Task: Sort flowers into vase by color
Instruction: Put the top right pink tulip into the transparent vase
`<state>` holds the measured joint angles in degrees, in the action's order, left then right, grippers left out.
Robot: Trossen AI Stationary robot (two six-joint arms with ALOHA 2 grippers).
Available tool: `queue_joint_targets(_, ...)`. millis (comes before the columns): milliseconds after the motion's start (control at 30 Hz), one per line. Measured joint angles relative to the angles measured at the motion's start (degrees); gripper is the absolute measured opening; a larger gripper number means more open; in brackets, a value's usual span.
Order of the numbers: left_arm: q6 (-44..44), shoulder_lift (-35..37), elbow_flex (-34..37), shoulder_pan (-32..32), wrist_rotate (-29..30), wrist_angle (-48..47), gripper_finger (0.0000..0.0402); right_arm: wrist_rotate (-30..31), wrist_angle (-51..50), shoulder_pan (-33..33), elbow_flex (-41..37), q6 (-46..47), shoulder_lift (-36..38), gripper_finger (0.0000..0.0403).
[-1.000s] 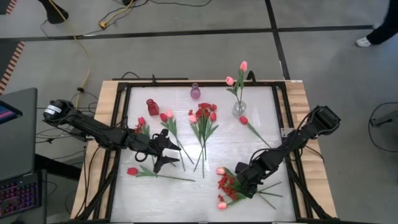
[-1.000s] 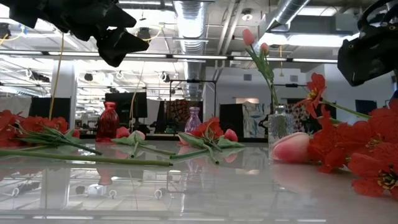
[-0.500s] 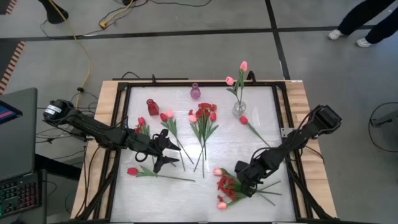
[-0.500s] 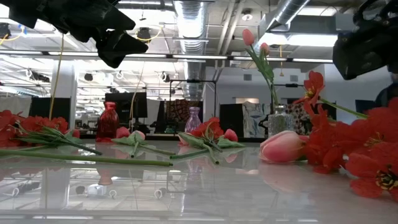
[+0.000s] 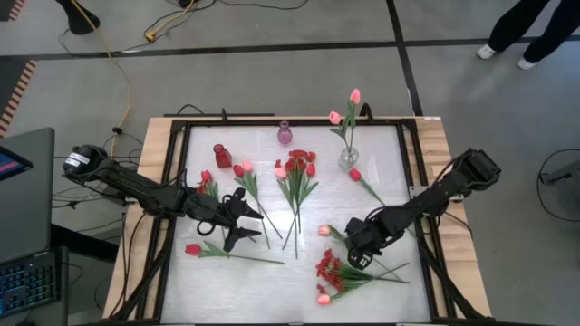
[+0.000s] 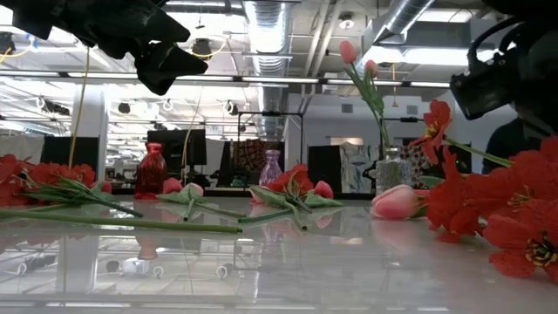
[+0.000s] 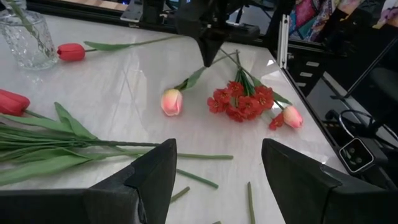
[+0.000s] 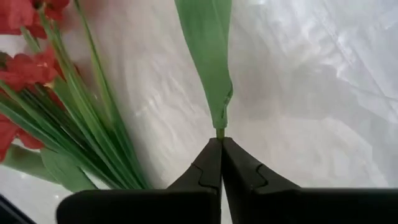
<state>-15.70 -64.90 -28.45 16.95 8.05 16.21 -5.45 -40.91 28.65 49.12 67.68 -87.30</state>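
Right wrist view shows the right pincer [image 8: 217,163] pinched together on the thin stem of a pink tulip [image 5: 323,230], just below its long green leaf [image 8: 208,56]. From above, that tulip's bud lies on the white tabletop [image 5: 335,195] just off the pincer, with the stem running back into the fingers. A mixed bunch of red blossoms and pink buds [image 5: 337,274] lies just beside it, nearer the front edge.

The step in hand looks like pulling one pink stem clear of that bunch. Next it would need lifting so the bud hangs free, then carrying toward the clear glass vase [image 5: 349,158] at the far side, which already holds pink tulips. A single red tulip [image 5: 355,175] lies between pincer and vase, so the path should pass above it.

The left pincer [image 5: 243,222] waits with its fingers apart over the left half, above a red tulip [image 5: 193,249] and near a bundle of mixed stems [image 5: 296,177]. A red vase [image 5: 222,155] and a small purple vase [image 5: 285,134] stand along the far edge. The middle of the tabletop is taken up by a bunch of red and pink flowers; the black frame [image 5: 412,195] hems the right side closely.
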Motion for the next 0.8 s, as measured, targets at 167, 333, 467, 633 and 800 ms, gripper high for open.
queue_joint_targets(167, 0.00, -0.02, 0.00, 0.02, 0.15, -0.02, 0.0223, -0.20, -0.05, -0.31, 0.00, -0.04, -1.25, 0.0061)
queue_joint_targets(333, 0.00, -0.02, 0.00, 0.02, 0.15, -0.02, 0.0223, -0.32, 0.63, -0.32, -0.33, -0.01, -2.07, 0.0108)
queue_joint_targets(467, 0.02, 0.00, 0.00, 0.00, 0.15, -0.11, 0.0223, -0.38, -0.31, -0.31, -0.81, -0.02, -2.06, 0.0155)
queue_joint_targets(633, -0.02, 0.00, 0.00, 0.02, 0.15, -0.09, 0.0223, -0.40, -0.27, -0.06, -0.81, -0.50, -2.06, 0.0189)
queue_joint_targets(800, -0.04, 0.00, 0.00, 0.01, 0.13, -0.07, 0.0223, -0.42, 1.63, 1.00, -1.60, 0.12, -2.04, 0.0178)
